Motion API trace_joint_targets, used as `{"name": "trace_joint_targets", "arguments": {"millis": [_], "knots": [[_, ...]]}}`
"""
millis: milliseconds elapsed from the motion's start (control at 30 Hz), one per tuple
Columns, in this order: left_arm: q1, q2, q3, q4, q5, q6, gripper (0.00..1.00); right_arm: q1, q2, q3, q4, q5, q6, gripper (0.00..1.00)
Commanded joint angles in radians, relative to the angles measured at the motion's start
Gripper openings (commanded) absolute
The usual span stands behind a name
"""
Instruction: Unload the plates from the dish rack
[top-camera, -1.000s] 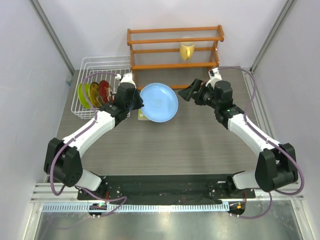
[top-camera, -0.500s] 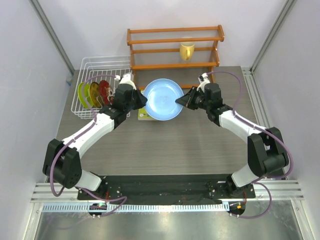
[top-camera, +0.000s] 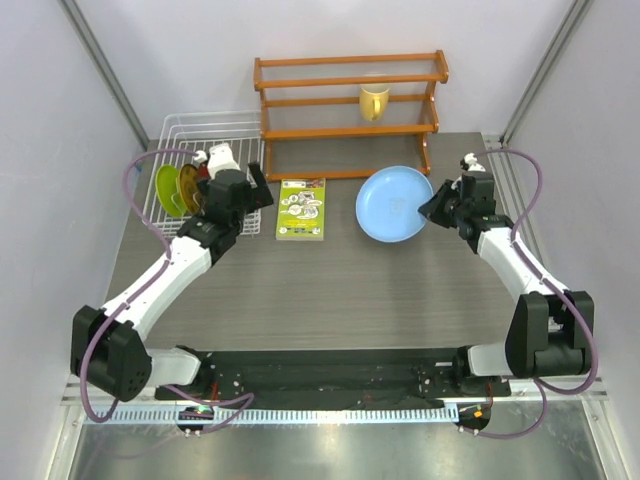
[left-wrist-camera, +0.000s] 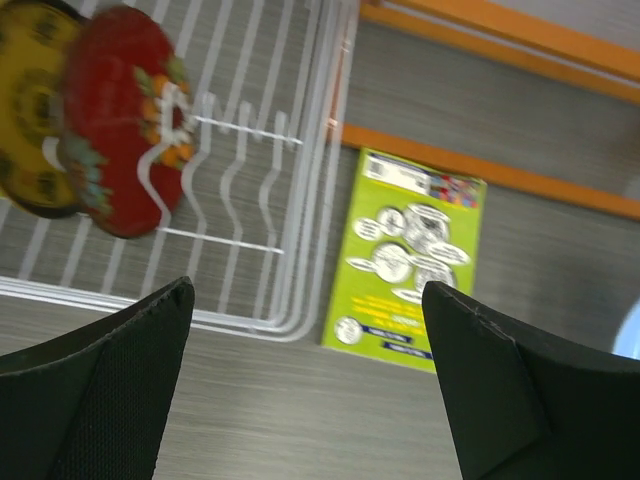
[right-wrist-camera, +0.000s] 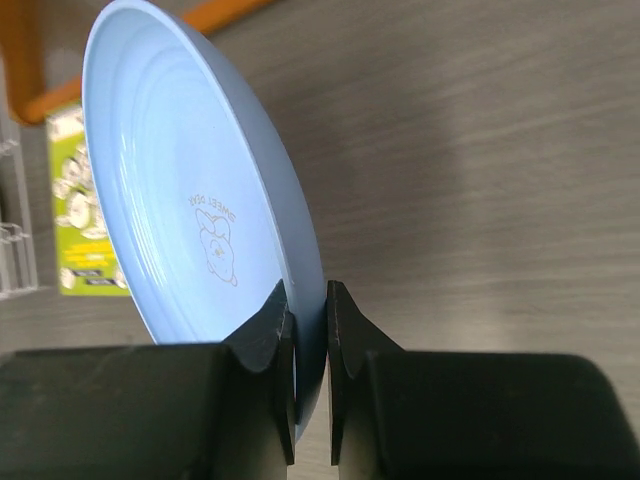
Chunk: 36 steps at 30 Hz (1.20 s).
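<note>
- The light blue plate (top-camera: 393, 204) has changed hands. 0.5 s ago both arms met on it mid-table; now only the right gripper (right-wrist-camera: 309, 292) has it, fingers pinched tight on its edge.
- The plate now sits toward 3 o'clock on the table (top-camera: 330, 290), well apart from the dish rack (top-camera: 205, 135) at 10 o'clock.
- The left gripper (left-wrist-camera: 308, 288) has let go and swung back toward the rack. Its fingers are spread wide with nothing between them.
- A green booklet (top-camera: 301, 208), partly covered by the plate before, now shows in full near 12 o'clock.
- Judgement: 1 plate is out but not yet set down, and 3 remain in the rack, so the left arm looks placed for the next.
- Hard to see: from above, the left wrist hides most of the dark red plate (left-wrist-camera: 120, 120), which shows better in the blurred left wrist view.
- The yellow-orange plate (left-wrist-camera: 30, 100) is cut off at that view's 9 o'clock edge, and the lime green plate (top-camera: 165, 190) shows only from above.
- Whether the blue plate's lower edge touches the table — I cannot tell.
</note>
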Motion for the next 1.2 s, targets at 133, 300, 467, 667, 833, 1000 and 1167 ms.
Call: {"name": "trace_joint_targets", "arguments": {"millis": [133,300,467,667,833,1000,1167], "knots": [[0.163,-0.038,0.015,-0.014,-0.119,0.117,0.96,-0.002,0.1,-0.036,-0.041,-0.074,-0.06,0.01],[0.244,0.002,0.023,-0.003,-0.116,0.145,0.96,-0.002,0.202,-0.042,0.027,-0.095,-0.042,0.07],[0.272,0.049,0.016,0.018,-0.087,0.151,0.95,-0.002,0.287,-0.023,0.029,-0.099,-0.043,0.36],[0.283,0.097,0.015,0.069,-0.064,0.154,0.93,-0.003,0.241,0.001,-0.048,0.076,-0.075,0.66],[0.292,0.16,0.033,0.133,-0.087,0.183,0.89,-0.003,0.116,0.026,-0.12,0.225,-0.127,0.68],[0.301,0.264,0.095,0.198,-0.121,0.228,0.84,-0.003,0.016,0.038,-0.151,0.25,-0.137,0.69],[0.329,0.364,0.144,0.224,-0.112,0.208,0.76,-0.003,-0.047,0.06,-0.172,0.242,-0.135,0.73]]}}
